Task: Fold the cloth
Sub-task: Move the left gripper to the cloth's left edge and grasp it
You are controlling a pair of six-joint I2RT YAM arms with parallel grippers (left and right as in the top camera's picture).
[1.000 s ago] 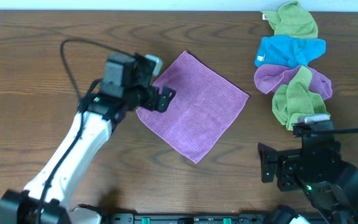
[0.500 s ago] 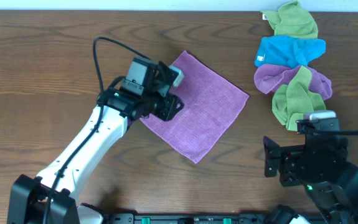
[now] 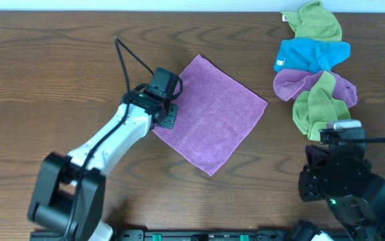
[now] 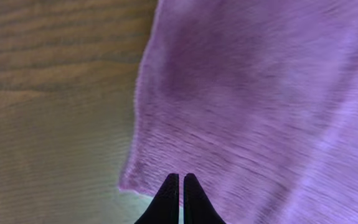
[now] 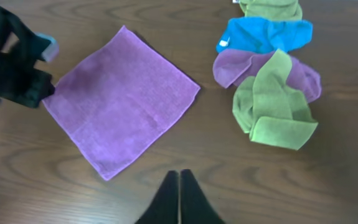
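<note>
The cloth (image 3: pixel 209 117) is a lilac-purple square lying flat as a diamond on the wooden table (image 3: pixel 45 60). My left gripper (image 3: pixel 169 115) sits at its left corner. In the left wrist view the black fingertips of the left gripper (image 4: pixel 180 177) are pressed together over the edge of the cloth (image 4: pixel 259 93), just right of that corner, not holding the fabric. My right gripper (image 5: pixel 179 174) is shut on nothing, hovering above bare wood to the right of the cloth (image 5: pixel 119 99).
A pile of cloths lies at the back right: a lime-green one (image 3: pixel 319 20), a bright blue one (image 3: pixel 311 53), a second purple one (image 3: pixel 306 84) and another green one (image 3: pixel 319 107). The right arm (image 3: pixel 343 184) stands just in front of that pile.
The left arm lowered over the cloth's left corner, and its jaws closed there. The right gripper, open earlier, has shut where it stood.
</note>
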